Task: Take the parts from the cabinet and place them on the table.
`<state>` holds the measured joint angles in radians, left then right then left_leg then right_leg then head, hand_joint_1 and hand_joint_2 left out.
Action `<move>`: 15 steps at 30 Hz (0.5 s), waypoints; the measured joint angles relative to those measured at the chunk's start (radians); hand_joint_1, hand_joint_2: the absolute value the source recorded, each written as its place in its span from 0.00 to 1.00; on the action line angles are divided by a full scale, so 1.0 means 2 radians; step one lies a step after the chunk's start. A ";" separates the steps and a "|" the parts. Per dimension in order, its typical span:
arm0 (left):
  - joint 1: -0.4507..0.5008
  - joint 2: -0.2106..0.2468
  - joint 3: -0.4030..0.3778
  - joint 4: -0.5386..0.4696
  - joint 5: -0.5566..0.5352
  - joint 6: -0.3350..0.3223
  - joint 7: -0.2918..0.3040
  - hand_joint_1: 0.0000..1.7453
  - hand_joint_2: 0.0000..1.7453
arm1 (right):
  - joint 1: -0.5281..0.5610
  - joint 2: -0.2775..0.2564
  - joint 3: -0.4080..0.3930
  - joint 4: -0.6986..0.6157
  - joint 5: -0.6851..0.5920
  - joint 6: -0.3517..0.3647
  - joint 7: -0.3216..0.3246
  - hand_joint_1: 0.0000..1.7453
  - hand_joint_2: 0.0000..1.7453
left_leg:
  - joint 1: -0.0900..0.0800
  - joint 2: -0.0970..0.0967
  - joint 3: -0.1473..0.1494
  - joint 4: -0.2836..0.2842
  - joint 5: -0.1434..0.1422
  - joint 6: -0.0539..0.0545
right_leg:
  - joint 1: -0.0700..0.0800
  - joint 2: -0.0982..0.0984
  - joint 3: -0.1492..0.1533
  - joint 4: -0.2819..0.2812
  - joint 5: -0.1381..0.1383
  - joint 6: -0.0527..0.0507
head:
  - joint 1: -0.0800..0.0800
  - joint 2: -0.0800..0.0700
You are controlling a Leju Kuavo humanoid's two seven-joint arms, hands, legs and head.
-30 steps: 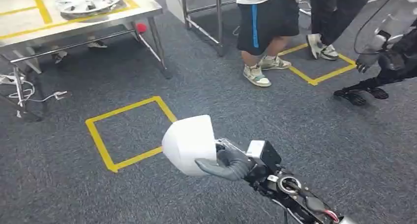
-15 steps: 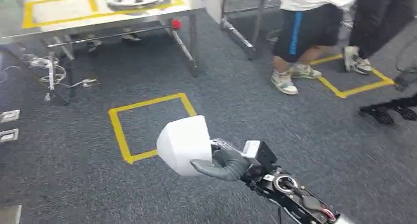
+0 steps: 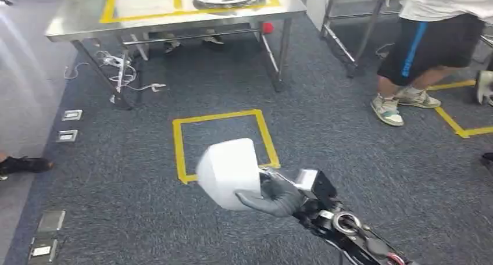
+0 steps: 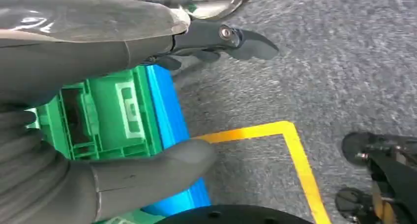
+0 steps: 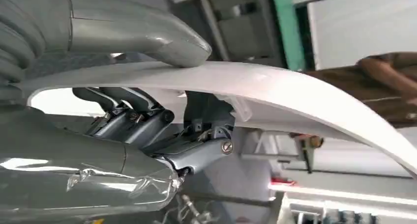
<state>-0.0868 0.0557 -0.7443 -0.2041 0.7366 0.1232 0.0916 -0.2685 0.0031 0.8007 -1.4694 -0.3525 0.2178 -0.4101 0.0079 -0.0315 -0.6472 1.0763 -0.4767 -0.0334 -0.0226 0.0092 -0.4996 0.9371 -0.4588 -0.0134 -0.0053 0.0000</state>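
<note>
The left hand (image 4: 98, 150) hangs low with thumb and fingers spread apart, holding nothing, over a green crate (image 4: 105, 116). The right hand (image 3: 273, 196) grips the white part (image 3: 228, 171) above the yellow floor square (image 3: 224, 143). Carrying it well likely means a firm grip and level part until reaching the table (image 3: 81, 27), well ahead.

White part (image 3: 228, 171) in grey right hand (image 3: 273, 196); yellow tape square (image 3: 224, 143) on dark grey carpet (image 3: 139, 212); far, silver table (image 3: 75, 27); green-and-blue crate (image 4: 123, 121).
</note>
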 joint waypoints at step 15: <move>-0.001 0.000 0.000 0.000 0.002 0.000 0.002 0.00 1.00 | 0.000 -0.001 0.000 0.000 0.000 0.001 0.001 1.00 1.00 | 0.003 0.019 0.036 -0.068 0.038 0.023 | 0.002 -0.021 -0.014 0.062 -0.055 0.024 | -0.002 0.000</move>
<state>-0.0878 0.0553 -0.7450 -0.2041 0.7397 0.1232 0.0946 -0.2680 0.0015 0.8015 -1.4694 -0.3532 0.2193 -0.4089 0.0149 0.0059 -0.5756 0.9397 -0.4009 0.0133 -0.0177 -0.0334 -0.5269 1.0609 -0.5691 0.0352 -0.0096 0.0000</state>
